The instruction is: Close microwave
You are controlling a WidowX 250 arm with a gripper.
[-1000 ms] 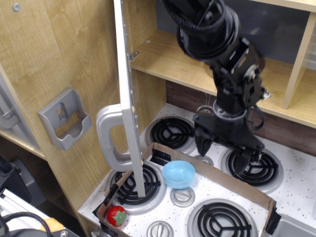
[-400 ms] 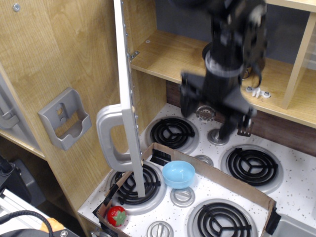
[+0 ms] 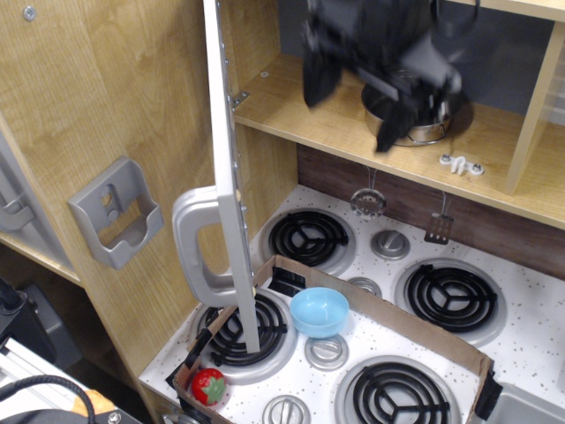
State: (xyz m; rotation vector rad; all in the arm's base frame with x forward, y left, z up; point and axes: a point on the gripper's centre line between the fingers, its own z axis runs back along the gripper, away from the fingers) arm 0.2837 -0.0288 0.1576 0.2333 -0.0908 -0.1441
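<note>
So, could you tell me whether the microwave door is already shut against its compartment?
No, the microwave door stands swung out edge-on to the camera, its grey loop handle over the stove, leaving the wooden compartment open.

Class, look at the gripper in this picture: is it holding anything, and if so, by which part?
Nothing is held. The gripper is blurred but its fingers stand spread and empty above the wooden shelf, apart from the microwave door and its loop handle.

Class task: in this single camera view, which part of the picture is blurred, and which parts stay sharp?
In the observation.image view, the gripper and arm near the top are smeared by motion blur; the microwave door, its loop handle, the blue bowl and the strawberry are sharp.
</note>
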